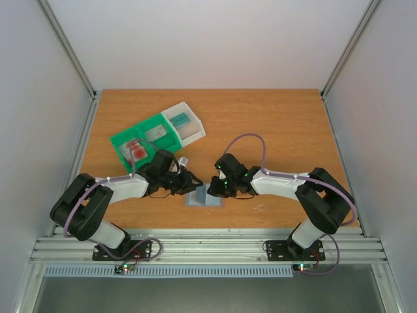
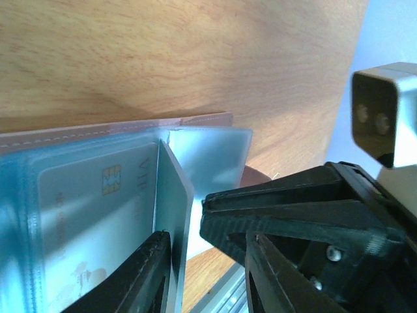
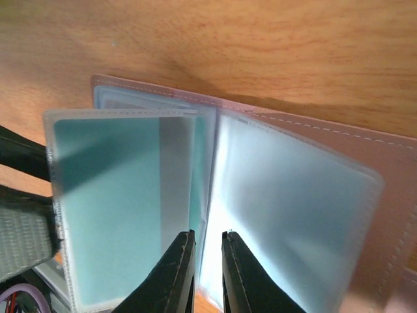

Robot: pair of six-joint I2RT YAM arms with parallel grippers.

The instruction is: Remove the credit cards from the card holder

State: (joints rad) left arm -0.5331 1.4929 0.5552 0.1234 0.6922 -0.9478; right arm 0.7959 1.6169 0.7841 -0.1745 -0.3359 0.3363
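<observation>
The card holder (image 1: 204, 196) lies open on the table between my two grippers, its clear sleeves fanned up. A pale credit card (image 2: 91, 208) with a gold chip sits in a flat sleeve. In the left wrist view another sleeve leaf (image 2: 173, 208) stands on edge between the jaws of my left gripper (image 2: 205, 238); it leans on the left finger (image 2: 140, 274) and is clear of the other. My right gripper (image 3: 207, 233) has its jaws slightly parted at the fold beside a raised sleeve that holds a greenish-teal card (image 3: 111, 195).
A green-and-white compartment tray (image 1: 171, 128) stands behind the left arm. It holds red-blotched cards (image 1: 135, 150) and a teal card (image 1: 183, 120). The table's near edge and a metal rail (image 1: 208, 248) lie just in front of the holder.
</observation>
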